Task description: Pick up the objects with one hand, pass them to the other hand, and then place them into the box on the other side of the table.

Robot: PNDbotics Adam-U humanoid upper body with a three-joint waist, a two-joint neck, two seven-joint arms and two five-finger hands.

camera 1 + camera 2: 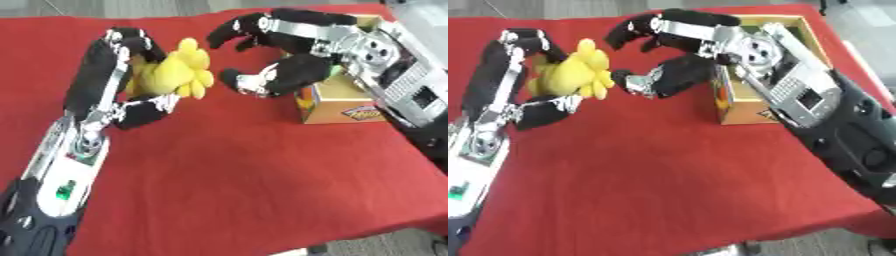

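In the upper left of the frame the left hand [122, 75] is clasped around a yellow plush toy [175, 72], with its fingers arching over the top of the toy and its thumb pressed in from below. The toy's lobed end, which may be a foot or a paw, sticks out to the right, clear of the hand.

The right hand [289, 55] comes in from the upper right and faces the toy with its fingers spread. Its upper fingers curve over near the top of the toy and its thumb [636, 80] reaches in just beside the lobed end. The hand holds nothing, and whether the thumb tip actually touches the plush cannot be told.

Behind and below the right hand, a cardboard box [750, 107] stands on the right side of the desk. Its top is open, its inside is yellowish, and a printed label shows on its front. The right forearm covers much of the opening, so what lies inside is hidden, apart from a small green patch that shows in the left eye view.

The desk is covered in a red cloth [245, 180] that fills the middle and lower frame.
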